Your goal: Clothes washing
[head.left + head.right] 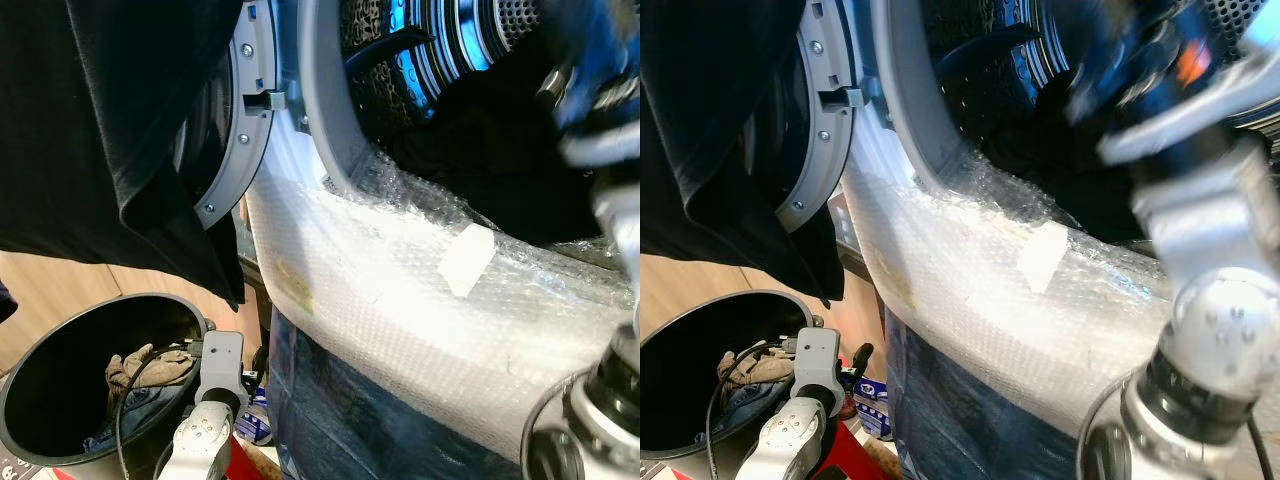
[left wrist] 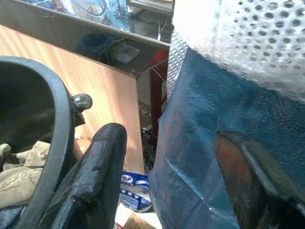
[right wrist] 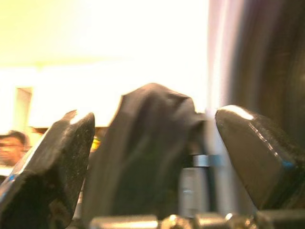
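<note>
The washing machine's drum (image 1: pixel 455 45) stands open with dark clothes (image 1: pixel 500 165) lying inside. A black garment (image 1: pixel 110 130) hangs over the open door (image 1: pixel 247 120) at the upper left. Down at the left, a black round basket (image 1: pixel 30 385) holds a beige cloth (image 1: pixel 150 365) on top of blue clothing. My left gripper (image 2: pixel 169 138) hangs open beside the basket's rim, nothing between its fingers. My right arm (image 1: pixel 1200 200) is raised and blurred before the drum mouth. My right gripper (image 3: pixel 155 117) is open, and a dark hanging cloth (image 3: pixel 143 157) shows beyond its fingers.
Bubble wrap (image 1: pixel 400 300) covers the machine's front below the drum, with a blue cover (image 1: pixel 340 420) under it. A wooden panel (image 2: pixel 109 95) stands behind the basket. A detergent box (image 2: pixel 133 188) lies on the floor between basket and machine. A person (image 3: pixel 9 143) is far off.
</note>
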`<state>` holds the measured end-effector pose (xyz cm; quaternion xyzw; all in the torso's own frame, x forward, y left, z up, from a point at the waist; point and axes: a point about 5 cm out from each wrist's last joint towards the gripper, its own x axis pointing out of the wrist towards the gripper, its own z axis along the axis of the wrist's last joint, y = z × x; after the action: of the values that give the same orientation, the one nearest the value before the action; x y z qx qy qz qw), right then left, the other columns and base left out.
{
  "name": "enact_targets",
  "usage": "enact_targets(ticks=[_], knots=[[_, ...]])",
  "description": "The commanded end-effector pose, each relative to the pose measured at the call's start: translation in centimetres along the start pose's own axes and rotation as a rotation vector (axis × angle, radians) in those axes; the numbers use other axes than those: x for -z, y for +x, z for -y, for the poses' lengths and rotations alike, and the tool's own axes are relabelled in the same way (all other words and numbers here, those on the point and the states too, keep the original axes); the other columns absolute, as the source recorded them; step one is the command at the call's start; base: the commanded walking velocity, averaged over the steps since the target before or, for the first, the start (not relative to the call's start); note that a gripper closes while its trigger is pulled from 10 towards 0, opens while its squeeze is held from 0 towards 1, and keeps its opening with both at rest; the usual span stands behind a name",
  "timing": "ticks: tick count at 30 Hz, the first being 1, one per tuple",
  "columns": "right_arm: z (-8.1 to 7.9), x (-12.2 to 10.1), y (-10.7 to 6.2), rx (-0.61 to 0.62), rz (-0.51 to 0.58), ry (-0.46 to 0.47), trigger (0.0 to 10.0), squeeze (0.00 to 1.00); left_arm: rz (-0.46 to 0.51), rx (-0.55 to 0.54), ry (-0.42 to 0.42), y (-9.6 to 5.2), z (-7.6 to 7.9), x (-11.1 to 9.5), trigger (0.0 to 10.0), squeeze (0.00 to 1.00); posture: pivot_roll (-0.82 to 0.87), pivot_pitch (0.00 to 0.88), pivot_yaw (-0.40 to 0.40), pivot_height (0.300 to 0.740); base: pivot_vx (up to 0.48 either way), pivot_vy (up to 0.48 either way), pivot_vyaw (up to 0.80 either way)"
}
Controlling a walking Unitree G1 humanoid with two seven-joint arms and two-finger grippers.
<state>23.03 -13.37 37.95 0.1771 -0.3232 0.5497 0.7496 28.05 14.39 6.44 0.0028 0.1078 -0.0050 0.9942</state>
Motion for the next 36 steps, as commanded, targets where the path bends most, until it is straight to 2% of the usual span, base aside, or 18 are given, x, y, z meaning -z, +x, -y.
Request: enact_targets(ticks=[1, 2, 4, 7, 10, 11, 12, 13, 17, 18, 20, 21, 23, 24, 26, 29, 31, 36], knots=[[-1.9, 0.7, -0.2, -0.119, -0.028, 0.071, 10.0, 0.0, -0.013, -0.013, -0.009, 0.0, -0.2, 0.4, 10.0, 0.0, -0.08, 0.012, -0.034, 0.74, 0.0, 0.0, 0.0], [-1.9, 0.7, -0.2, -0.119, -0.028, 0.071, 10.0, 0.0, -0.013, -0.013, -0.009, 0.0, -0.2, 0.4, 10.0, 0.0, -0.08, 0.012, -0.034, 0.74, 0.0, 0.0, 0.0], [-3.1, 3.1, -1.6, -0.156, -0.129, 0.2, 10.0, 0.0, -0.01, -0.014, -0.01, 0.0, -0.2, 0.4, 10.0, 0.0, -0.08, 0.009, -0.036, 0.74, 0.0, 0.0, 0.0], [-4.6, 5.4, -3.6, -0.216, -0.291, 0.283, 10.0, 0.0, 0.004, -0.016, -0.013, 0.0, -0.3, 0.2, 10.0, 0.0, -0.08, 0.004, -0.04, 0.74, 0.0, 0.0, 0.0], [-5.8, 8.6, -7.4, -0.212, -0.552, 0.422, 10.0, 0.0, 0.018, -0.03, -0.016, 0.0, -0.5, -0.1, 10.0, 0.0, -0.07, 0.003, -0.043, 0.74, 0.0, 0.0, 0.0], [-5.8, 8.6, -7.4, -0.212, -0.552, 0.422, 10.0, 0.0, 0.018, -0.03, -0.016, 0.0, -0.5, -0.1, 10.0, 0.0, -0.07, 0.003, -0.043, 0.74, 0.0, 0.0, 0.0], [-6.8, 10.8, -10.5, -0.203, -0.717, 0.493, 10.0, 0.0, 0.022, -0.036, -0.017, 0.0, -0.6, -0.1, 10.0, 0.0, -0.07, 0.005, -0.043, 0.74, 0.0, 0.0, 0.0], [-6.8, 10.8, -10.5, -0.203, -0.717, 0.493, 10.0, 0.0, 0.022, -0.036, -0.017, 0.0, -0.6, -0.1, 10.0, 0.0, -0.07, 0.005, -0.043, 0.74, 0.0, 0.0, 0.0], [-6.4, 13.9, -15.1, -0.039, -0.88, 0.553, 10.0, 0.0, 0.024, -0.041, -0.015, -0.1, -0.9, -0.1, 10.0, 0.0, -0.07, 0.004, -0.044, 0.74, 0.0, 0.0, 0.0], [-6.2, 15.1, -17.1, 0.042, -0.926, 0.579, 10.0, 0.0, 0.025, -0.042, -0.016, -0.1, -0.9, -0.1, 10.0, 0.0, -0.06, 0.005, -0.044, 0.74, 0.0, 0.0, 0.0], [-6.1, 15.7, -18.3, 0.088, -0.946, 0.612, 10.0, 0.0, 0.026, -0.043, -0.017, -0.1, -0.9, 0.0, 10.0, 0.0, -0.06, 0.005, -0.044, 0.74, 0.0, 0.0, 0.0], [-5.9, 17.6, -21.9, 0.226, -1.023, 0.638, 10.0, 0.0, 0.031, -0.033, -0.01, -0.2, -0.8, -0.1, 10.0, 0.0, -0.05, 0.009, -0.042, 0.74, 0.0, 0.0, 0.0], [-6.2, 18.9, -24.9, 0.325, -1.087, 0.668, 10.0, 0.0, 0.032, -0.021, 0.004, -0.4, -0.7, -0.1, 10.0, 0.0, -0.05, 0.01, -0.04, 0.74, 0.0, 0.0, 0.0], [-6.3, 19.1, -25.2, 0.314, -1.089, 0.658, 10.0, 0.0, 0.032, -0.02, 0.005, -0.4, -0.7, -0.1, 10.0, 0.0, -0.05, 0.01, -0.04, 0.74, 0.0, 0.0, 0.0], [-6.6, 21.8, -31.2, 0.592, -1.245, 0.662, 10.0, 0.0, -0.044, 0.159, 0.003, -1.0, 0.8, 1.3, 10.0, 0.0, -0.04, 0.015, -0.034, 0.74, 0.0, 0.0, 0.0], [-7.0, 22.7, -32.7, 0.667, -1.272, 0.675, 10.0, 0.0, -0.092, 0.259, -0.002, -1.4, 1.7, 2.1, 10.0, 0.0, -0.04, 0.015, -0.032, 0.74, 0.0, 0.0, 0.0], [-7.4, 23.7, -33.9, 0.765, -1.258, 0.696, 10.0, 0.0, -0.184, 0.429, 0.062, -2.4, 3.5, 4.1, 10.0, 0.0, -0.04, 0.015, -0.028, 0.74, 0.0, 0.0, 0.0], [-8.2, 24.8, -35.2, 0.903, -1.213, 0.747, 10.0, 0.0, -0.181, 0.464, 0.061, -2.8, 4.5, 4.1, 10.0, 0.0, -0.06, 0.014, -0.02, 0.74, 0.0, 0.0, 0.0]])
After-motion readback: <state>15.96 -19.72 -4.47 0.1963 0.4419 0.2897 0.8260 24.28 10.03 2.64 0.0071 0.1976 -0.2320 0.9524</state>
